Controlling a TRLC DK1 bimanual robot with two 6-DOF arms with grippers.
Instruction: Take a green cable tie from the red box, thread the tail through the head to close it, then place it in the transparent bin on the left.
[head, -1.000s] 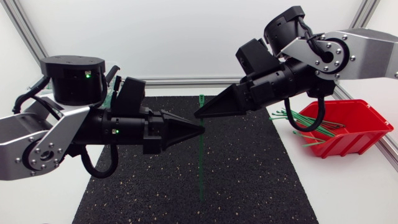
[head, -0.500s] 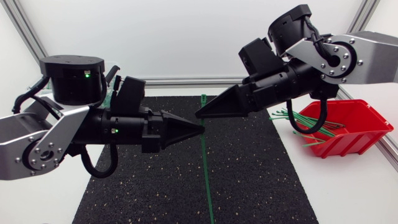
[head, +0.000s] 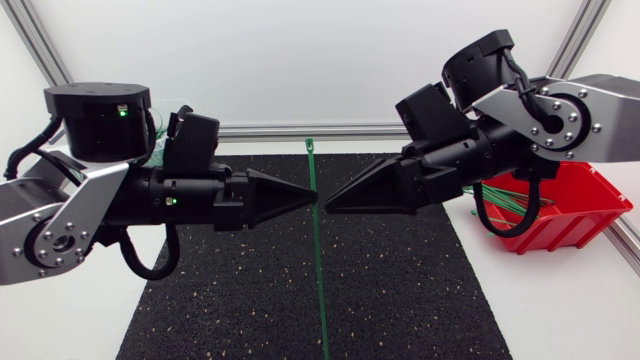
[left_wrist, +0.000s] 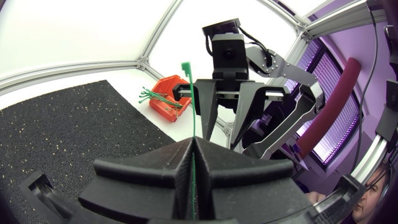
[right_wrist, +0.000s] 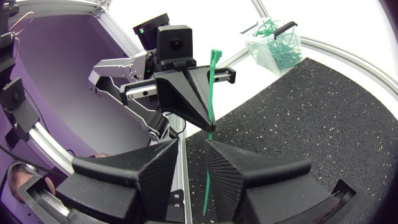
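A straight green cable tie (head: 316, 250) hangs upright over the black mat, its head (head: 309, 146) at the top. My left gripper (head: 312, 197) is shut on the tie's upper part; in the left wrist view the strap (left_wrist: 193, 118) rises from between the closed fingers. My right gripper (head: 329, 207) points at it from the right, tip just beside the strap. In the right wrist view that gripper (right_wrist: 193, 146) stands open, with the tie (right_wrist: 211, 93) in the gap and untouched. The red box (head: 565, 205) holds several green ties. The transparent bin (right_wrist: 273, 43) holds closed ties.
The black mat (head: 400, 290) covers the table's middle below both arms. The red box (left_wrist: 166, 102) sits off the mat's right edge. My left arm (head: 90, 190) hides most of the bin in the head view.
My right gripper has opened, let go of the tie and dropped a little lower. The left gripper keeps the tie, which has shifted slightly left and up.
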